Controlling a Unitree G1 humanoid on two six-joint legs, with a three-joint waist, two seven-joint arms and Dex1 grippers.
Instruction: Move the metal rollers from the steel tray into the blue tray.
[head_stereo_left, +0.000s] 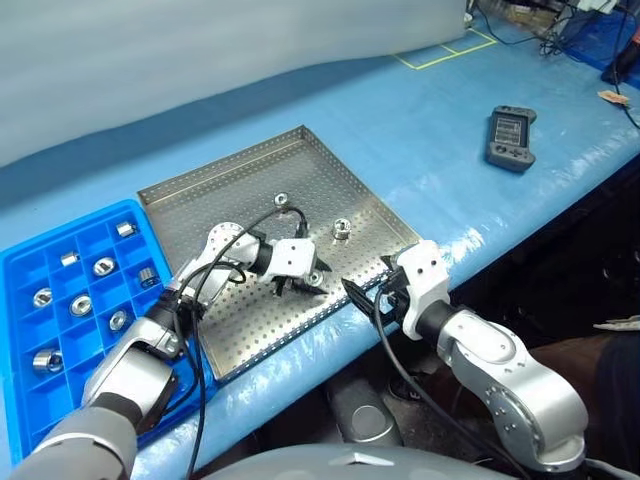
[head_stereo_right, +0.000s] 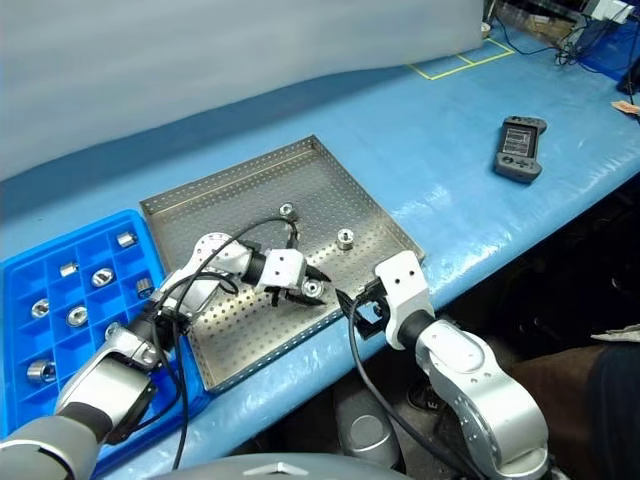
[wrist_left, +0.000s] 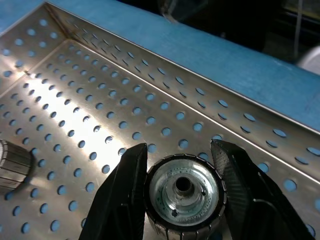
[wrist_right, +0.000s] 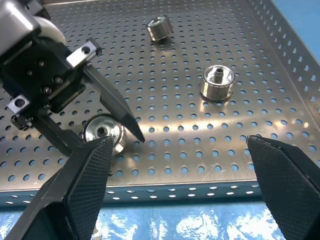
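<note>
One metal roller (wrist_left: 183, 196) sits between the left gripper (head_stereo_left: 297, 286)'s black fingers (wrist_left: 125, 190), which pinch it on both sides near the steel tray (head_stereo_left: 230, 190)'s front rim. That arm reaches across the tray, wrist bent sideways. Two more rollers (wrist_right: 218, 82) lie loose further into the tray. The right gripper (head_stereo_left: 368, 290) hovers at the tray's front edge, fingers spread wide. The blue tray (head_stereo_left: 20, 270), left of the steel one, holds eight rollers.

Left hand (wrist_left: 182, 165) angled downward, fingers clamped either side of a roller (wrist_left: 184, 197). Right hand (wrist_right: 175, 180) angled downward too, fingers spread wide, holding nothing.
</note>
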